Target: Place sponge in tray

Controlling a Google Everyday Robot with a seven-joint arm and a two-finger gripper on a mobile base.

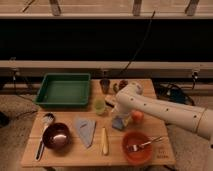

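Wooden table (75, 154) before dark wall (100, 45), pincer (120, 115) at sponge (118, 124)

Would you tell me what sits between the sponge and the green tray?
In the camera view, a small yellow-green cup stands between the sponge and the tray; the gripper is right at the sponge.

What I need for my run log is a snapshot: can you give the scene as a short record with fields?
sponge: blue-grey block on the wooden table, right of centre
tray: dark green, back left corner of the table, no sponge in it
gripper: low at the sponge, mostly hidden under the arm's end
arm: white, extends in from the right
nearby: blue-grey cloth left of the sponge; red bowl with a fork, in front of it
status: sponge not yet in tray
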